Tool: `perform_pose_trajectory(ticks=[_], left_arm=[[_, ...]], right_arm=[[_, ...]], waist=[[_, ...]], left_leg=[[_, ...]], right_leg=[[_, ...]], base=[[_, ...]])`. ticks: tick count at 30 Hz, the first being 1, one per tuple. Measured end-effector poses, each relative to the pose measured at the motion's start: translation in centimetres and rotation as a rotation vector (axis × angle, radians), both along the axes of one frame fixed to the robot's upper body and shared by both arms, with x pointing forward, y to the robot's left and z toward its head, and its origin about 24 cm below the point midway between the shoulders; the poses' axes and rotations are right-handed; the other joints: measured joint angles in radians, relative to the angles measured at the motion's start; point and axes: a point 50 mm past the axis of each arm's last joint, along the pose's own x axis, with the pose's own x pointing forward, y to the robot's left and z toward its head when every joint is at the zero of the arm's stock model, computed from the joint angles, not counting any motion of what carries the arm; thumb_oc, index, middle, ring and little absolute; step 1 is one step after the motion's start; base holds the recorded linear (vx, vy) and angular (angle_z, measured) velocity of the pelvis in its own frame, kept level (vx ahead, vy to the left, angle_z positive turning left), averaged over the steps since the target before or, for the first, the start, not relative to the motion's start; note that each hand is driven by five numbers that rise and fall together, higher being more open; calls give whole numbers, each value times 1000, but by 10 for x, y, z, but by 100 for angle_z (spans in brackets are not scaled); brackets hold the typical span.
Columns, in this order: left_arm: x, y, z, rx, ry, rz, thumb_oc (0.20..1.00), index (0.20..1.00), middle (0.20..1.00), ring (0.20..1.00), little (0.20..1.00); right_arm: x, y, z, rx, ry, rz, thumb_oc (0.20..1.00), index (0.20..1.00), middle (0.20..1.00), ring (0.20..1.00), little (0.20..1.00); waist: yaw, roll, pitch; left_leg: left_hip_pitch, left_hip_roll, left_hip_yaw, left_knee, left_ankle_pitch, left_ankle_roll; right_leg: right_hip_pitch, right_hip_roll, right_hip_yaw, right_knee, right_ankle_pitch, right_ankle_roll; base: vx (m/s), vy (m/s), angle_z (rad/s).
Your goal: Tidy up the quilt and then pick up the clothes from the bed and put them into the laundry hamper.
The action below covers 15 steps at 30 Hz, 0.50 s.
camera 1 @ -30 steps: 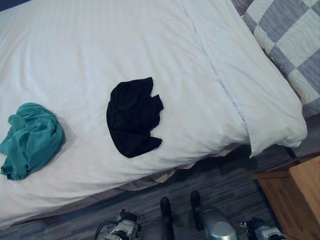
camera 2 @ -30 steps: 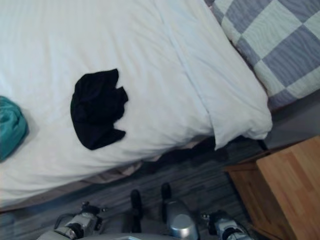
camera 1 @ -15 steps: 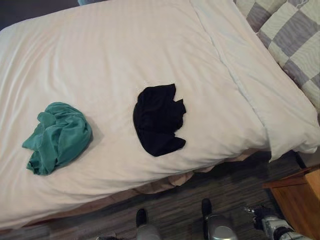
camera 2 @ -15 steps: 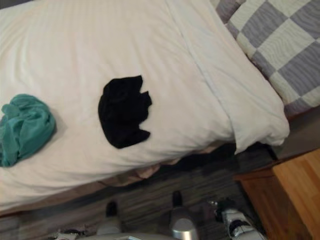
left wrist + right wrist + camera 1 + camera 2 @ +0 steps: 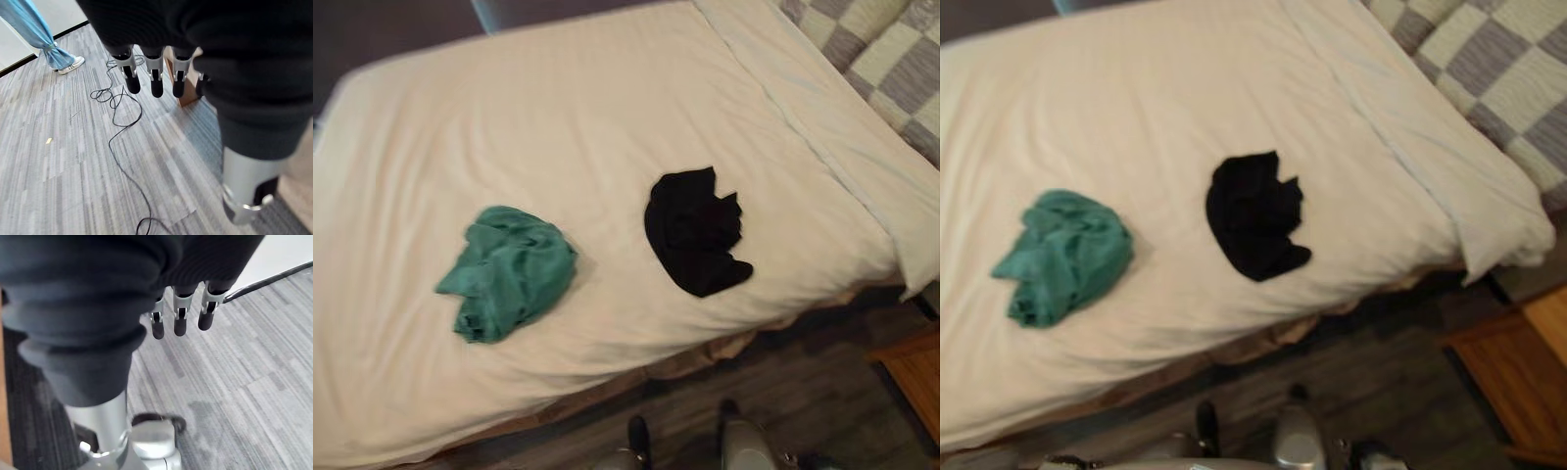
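A white quilt (image 5: 558,127) lies spread flat over the bed. On it a crumpled green garment (image 5: 509,272) sits toward the near left. A black garment (image 5: 693,230) lies in a heap to its right, close to the bed's near edge. My left hand (image 5: 152,81) hangs over the grey floor, its fingers straight and holding nothing. My right hand (image 5: 179,318) hangs the same way above the floor, empty, with its fingers straight.
Grey-and-white checked bedding (image 5: 1489,59) covers the head of the bed at the right. A wooden nightstand (image 5: 1518,372) stands on the floor at the lower right. A person's blue trouser leg and white shoe (image 5: 54,49) stand on the floor behind me.
The whole picture has shifted right, so the camera has turned left. Both garments lie where they were on the quilt.
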Motion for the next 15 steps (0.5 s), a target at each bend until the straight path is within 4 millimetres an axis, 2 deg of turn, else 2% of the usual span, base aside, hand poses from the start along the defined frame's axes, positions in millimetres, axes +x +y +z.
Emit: perform_pose_trajectory(ticks=[1, 2, 3, 4, 6, 7, 8, 10, 11, 12, 13, 15], left_arm=[[4, -3, 0, 6, -9, 10, 1000, 1000, 1000, 1000, 1000], [26, -15, 2, -13, -89, 9, 1000, 1000, 1000, 1000, 1000], [35, -22, 2, -34, -137, 2, 1000, 1000, 1000, 1000, 1000], [40, -28, 2, -49, -170, -17, 1000, 1000, 1000, 1000, 1000], [39, -28, 2, -42, -168, -4, 1000, 1000, 1000, 1000, 1000], [42, -29, 3, -32, -184, -4, 1000, 1000, 1000, 1000, 1000], [52, -28, 6, -41, -256, 59, 1000, 1000, 1000, 1000, 1000], [39, -19, 4, -29, -284, 196, 1000, 1000, 1000, 1000, 1000], [23, -16, 2, -19, -282, 263, 1000, 1000, 1000, 1000, 1000], [11, -14, -1, -15, -290, 334, 1000, 1000, 1000, 1000, 1000], [7, -12, -1, -18, -328, 412, 1000, 1000, 1000, 1000, 1000], [5, -9, 1, -6, -387, 479, 1000, 1000, 1000, 1000, 1000]], right_arm=[[4, -1, 1, -7, -7, 15, 1000, 1000, 1000, 1000, 1000], [-3, -6, 1, -22, 14, 7, 1000, 1000, 1000, 1000, 1000], [-9, -9, 0, -29, 41, -2, 1000, 1000, 1000, 1000, 1000], [-12, -11, -1, -33, 54, -6, 1000, 1000, 1000, 1000, 1000], [-1, -10, 2, -30, 14, 4, 1000, 1000, 1000, 1000, 1000], [8, -10, 5, -33, -20, -8, 1000, 1000, 1000, 1000, 1000], [6, -14, 5, -14, -24, -106, 1000, 1000, 1000, 1000, 1000], [0, -20, 5, -12, -48, -236, 1000, 1000, 1000, 1000, 1000], [4, -27, 9, -26, -97, -281, 1000, 1000, 1000, 1000, 1000], [11, -34, 15, -35, -163, -329, 1000, 1000, 1000, 1000, 1000], [18, -40, 20, -38, -231, -398, 1000, 1000, 1000, 1000, 1000], [22, -49, 27, -58, -307, -493, 1000, 1000, 1000, 1000, 1000]], waist=[[-27, 4, 5], [-53, -23, 2], [-53, -22, 1], [-45, -18, 0], [-43, -10, 3], [-35, 2, 4], [-25, -21, 16], [-15, -33, 5], [-14, -23, -23], [-10, -1, -48], [-6, 12, -55], [-1, 17, -59]], left_leg=[[-23, 2, -34, 3, 3, -8], [-33, -23, -84, 1, 13, -12], [-34, -25, -100, -3, 17, -17], [-32, -16, -101, -6, 16, -16], [-38, -3, -90, 6, 14, -18], [-64, 1, -87, 57, 24, -65], [-125, -15, -103, 200, 9, -75], [-98, 29, -82, 203, 10, -85], [-90, 79, -89, 193, 10, -86], [-94, 113, -100, 181, 13, -90], [-80, 133, -114, 149, 21, -100], [-65, 139, -111, 108, 30, -107]], right_leg=[[4, 54, 43, -63, 2, 3], [24, 61, 75, -132, 48, -19], [32, 60, 71, -145, 73, -44], [38, 66, 53, -155, 73, -48], [38, 76, 46, -154, 80, -64], [47, 80, 38, -160, 52, -90], [97, 32, 13, -200, 83, -135], [192, 18, 4, -281, 90, -123], [218, 26, 7, -305, 80, -129], [227, 31, 16, -319, 82, -125], [231, 31, 24, -330, 94, -108], [236, 26, 23, -336, 107, -104]], base=[[17, -41, 84], [6, -17, 133], [0, 0, 109], [0, 0, 27], [122, 49, 3], [264, 199, 40], [239, 253, 58], [151, 187, 33], [127, 202, -13], [124, 223, -23], [49, 123, -20], [5, 98, -2]])
